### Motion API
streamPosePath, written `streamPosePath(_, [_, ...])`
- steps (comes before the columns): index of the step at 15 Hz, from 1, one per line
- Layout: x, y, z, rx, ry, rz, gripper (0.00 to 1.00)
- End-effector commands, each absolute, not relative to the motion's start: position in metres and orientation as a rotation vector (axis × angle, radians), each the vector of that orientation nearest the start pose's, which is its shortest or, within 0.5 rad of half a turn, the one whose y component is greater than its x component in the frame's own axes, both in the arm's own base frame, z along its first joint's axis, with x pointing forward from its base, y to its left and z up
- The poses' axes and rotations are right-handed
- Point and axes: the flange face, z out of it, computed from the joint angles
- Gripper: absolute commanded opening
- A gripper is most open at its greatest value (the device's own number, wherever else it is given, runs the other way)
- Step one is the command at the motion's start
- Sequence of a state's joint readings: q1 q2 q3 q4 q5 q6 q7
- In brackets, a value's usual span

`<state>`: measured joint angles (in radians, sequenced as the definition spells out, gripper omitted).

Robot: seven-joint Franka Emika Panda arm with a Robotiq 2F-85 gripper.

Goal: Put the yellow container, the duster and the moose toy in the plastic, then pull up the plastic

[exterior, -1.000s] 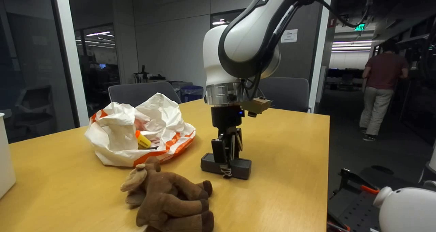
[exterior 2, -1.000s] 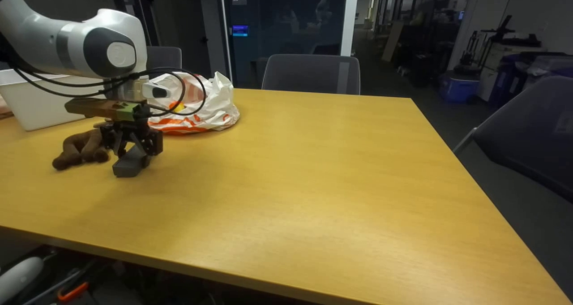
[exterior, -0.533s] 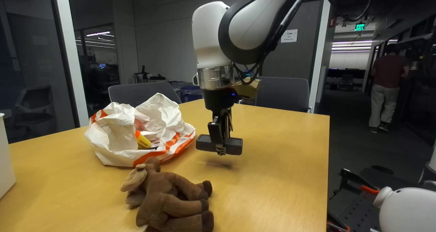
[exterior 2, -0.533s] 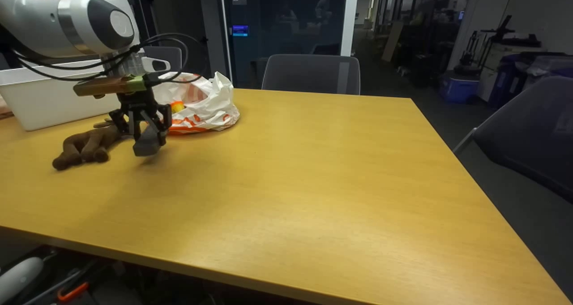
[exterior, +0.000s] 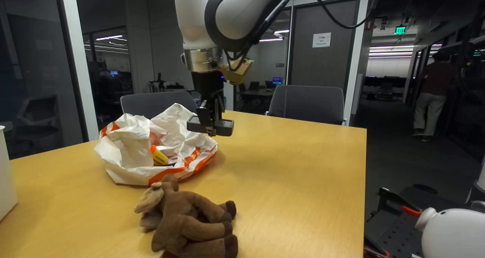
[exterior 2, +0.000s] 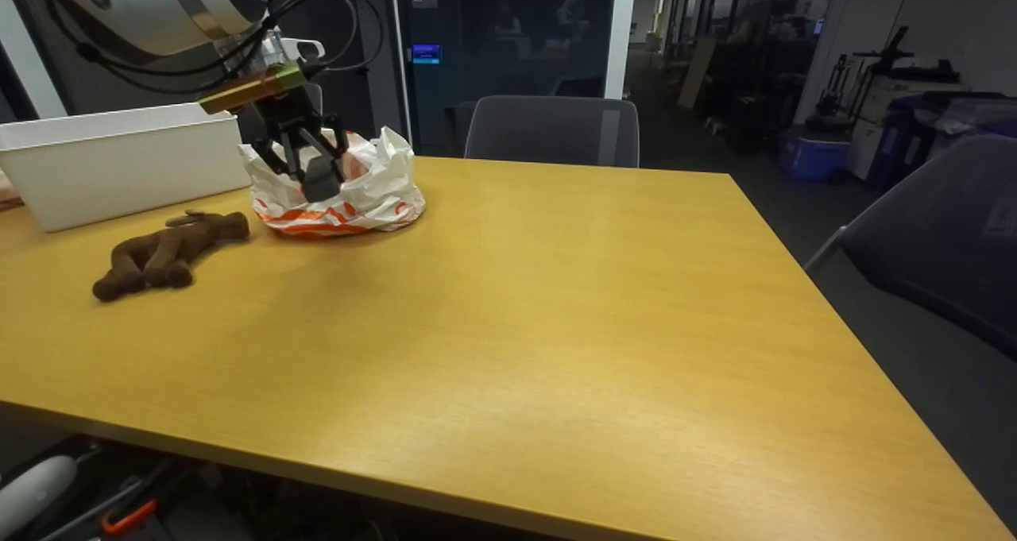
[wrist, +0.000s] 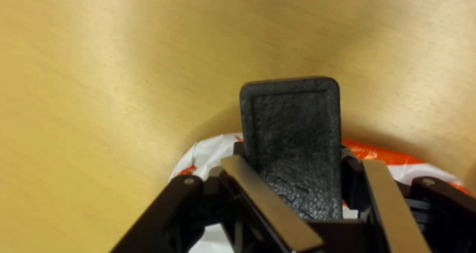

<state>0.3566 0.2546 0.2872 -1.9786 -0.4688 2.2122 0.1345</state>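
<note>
1. Nearest in an exterior view, the moose toy (exterior 2: 179,245) lies on its side on the table (exterior 2: 556,326), outside the plastic; packing it is left to do. Its face is hard to make out.
2. Beyond it, the gripper (wrist: 293,154) pinches the duster (wrist: 293,123) between its fingers, lifted clear of the table. Getting it into the plastic looks like the step in hand, not yet done. The wrist view has the duster across the rim; whether any of it is above the mouth, I cannot tell.
3. Just behind, the plastic (exterior 2: 393,171) sits crumpled, with the yellow container (exterior: 160,157) tilted inside: that part seems done. Pulling up remains. A dark strip under the yellow container is unclear.
4. Farther back, a white box (exterior 2: 119,168) is cut off in both exterior views.
</note>
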Motion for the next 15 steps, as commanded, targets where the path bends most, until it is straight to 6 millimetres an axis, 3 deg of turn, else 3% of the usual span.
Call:
streamPosePath(1, [0.543,0.38,0.345,-3.131,-1.355,-0.229,0.33])
streamPosePath(3, [0.563,0.397,0.341,-3.063,-1.378,-0.261,0.33])
streamPosePath(10, [0.593,0.438,0.335,-2.889,-1.5,-0.285,0.33])
streamPosePath(11, [0.594,0.442,0.336,-2.853,-1.462,-0.272,0.83])
streamPosePath(12, [0.594,0.446,0.337,-2.833,-1.429,-0.247,0.84])
streamPosePath(15, [0.583,0.452,0.341,-2.882,-1.339,-0.164,1.0])
